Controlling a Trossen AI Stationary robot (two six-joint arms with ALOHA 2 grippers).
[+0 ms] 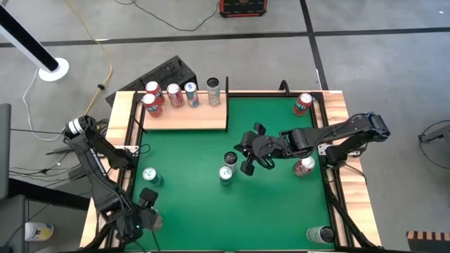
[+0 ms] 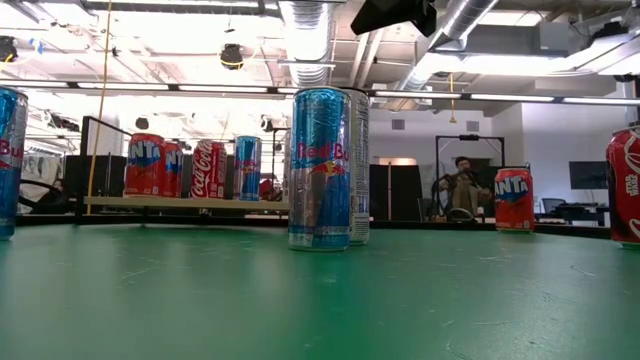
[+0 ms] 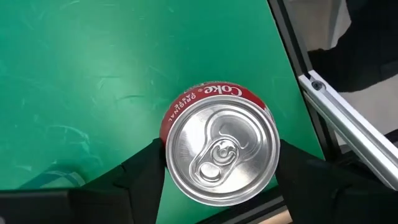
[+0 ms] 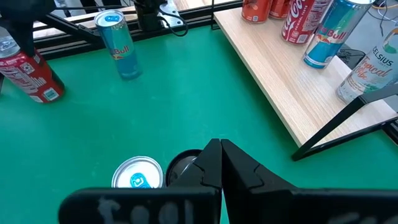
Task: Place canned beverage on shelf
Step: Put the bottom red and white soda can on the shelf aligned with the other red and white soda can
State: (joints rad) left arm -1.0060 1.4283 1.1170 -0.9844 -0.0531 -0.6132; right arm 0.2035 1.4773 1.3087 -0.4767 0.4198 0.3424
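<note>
The left gripper [image 3: 217, 171] straddles an upright Coke can [image 3: 219, 148] at the near left corner of the desk [image 1: 281, 204], one finger on each side; whether they press it cannot be told. The can's long axis is vertical, top up. The right gripper [image 4: 221, 163], fingers together, hangs mid-desk above two slim cans [image 1: 228, 167]. The shelf [image 1: 190, 116] at the far left carries five upright cans [image 1: 172, 96].

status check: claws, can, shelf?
Left claw straddling Coke can, near-left corner. Right claw shut, empty, mid-table. Shelf holds five cans, right end taken.
</note>
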